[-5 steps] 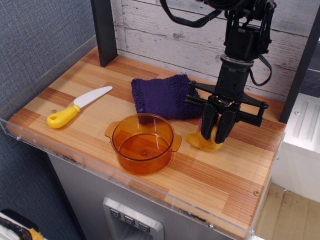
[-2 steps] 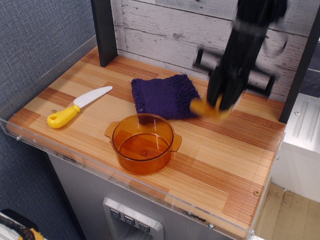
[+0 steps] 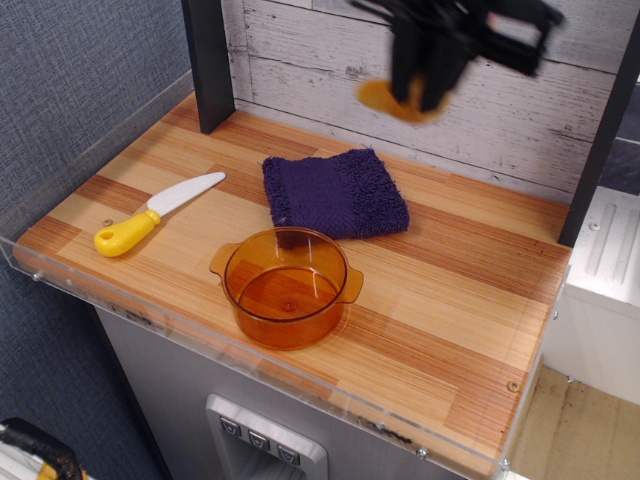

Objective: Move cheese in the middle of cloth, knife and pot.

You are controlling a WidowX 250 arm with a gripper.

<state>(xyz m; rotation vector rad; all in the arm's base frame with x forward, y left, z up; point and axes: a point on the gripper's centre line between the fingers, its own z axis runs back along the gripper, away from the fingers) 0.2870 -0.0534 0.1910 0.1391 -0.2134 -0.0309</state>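
Change: a second ago your gripper (image 3: 418,88) was down on the worktop (image 3: 470,330) to the right of the pot (image 3: 286,285), closed around the cheese (image 3: 385,100). It has since risen and swung back and to the left, and is now high up in front of the plank wall, blurred by its own motion.
Gripper: its fingers are pinching the cheese; the orange lump sticks out on their left side, well clear of the worktop.
Cheese: in the air above the far edge of the worktop, roughly over the far right corner of the cloth (image 3: 334,193). The blur hides the detail on top of it.
Cloth: folded flat at the back of the worktop, unmoved.
Pot: upright and empty at the front, just in front of the cloth, unmoved.
Knife: (image 3: 157,213) on the left, yellow handle toward the front edge, well apart from the pot and cloth, unmoved.
Meaning for the task: the pick-up looks done and you are in the carry. The target, as I judge it, is the bare wood between knife, cloth and pot, left of the pot's left handle.
Still to do: you have to travel further left and forward, then descend.
Risk: the lift is fast, so the cheese may shift in the grip.
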